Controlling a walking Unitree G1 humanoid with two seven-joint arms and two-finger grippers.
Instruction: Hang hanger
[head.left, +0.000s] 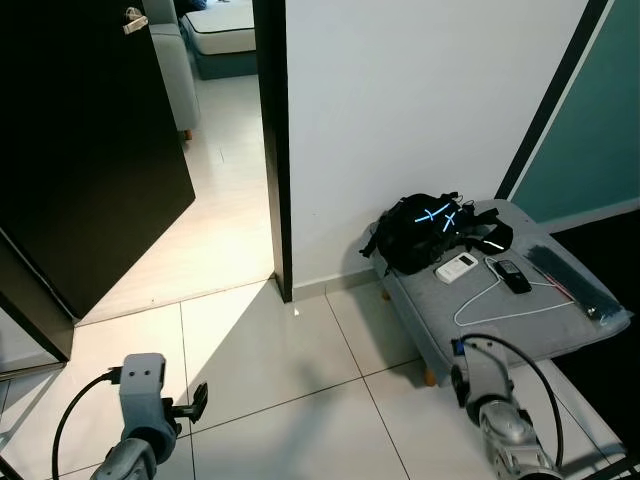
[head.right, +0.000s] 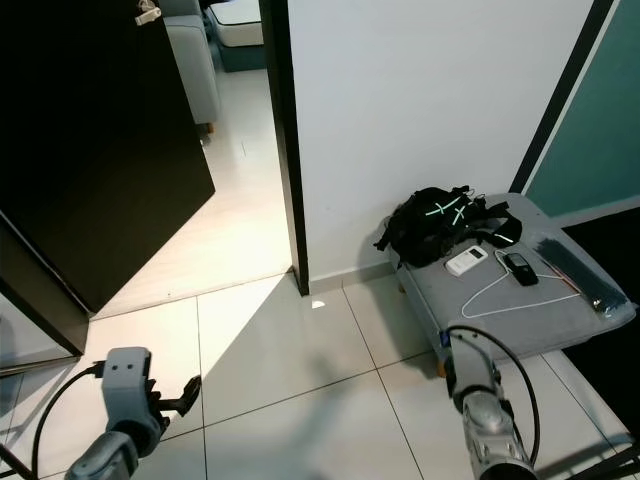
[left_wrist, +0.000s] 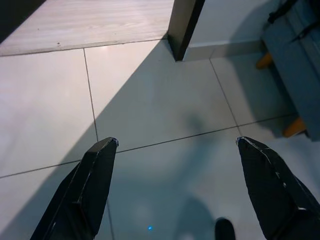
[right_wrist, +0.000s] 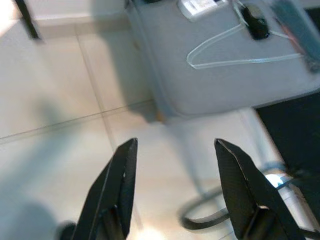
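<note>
- hanger (head.left: 510, 301), white and thin, lies flat on the grey bench (head.left: 470, 320) that stands against the white wall (head.left: 400, 110), at the robot's right front.
- its hook end points toward a white remote (head.left: 459, 267) and touches or nearly touches a black phone-like device (head.left: 513, 276); which of the two i cannot tell.
- a black backpack (head.left: 430, 232) with light stripes sits at the wall end of the bench, just beside the remote.
- a long dark flat object (head.left: 573, 281) lies along the right edge of the bench, near the hanger's straight bar.
- right gripper (right_wrist: 175, 192) hangs over the tiled floor (head.left: 280, 360) in front of the bench, apart from the hanger; its two black fingers (right_wrist: 120, 185) stand spread with nothing between them.
- left gripper (left_wrist: 177, 192) is high over the floor tiles at the robot's left, well apart from the bench; its fingers (left_wrist: 92, 190) are wide apart and hold nothing.
- a dark door frame (head.left: 272, 150) stands left of the wall, and a black door (head.left: 90, 150) is swung open beside it.
- through the doorway a pale sofa (head.left: 172, 70) is seen in the next room.
</note>
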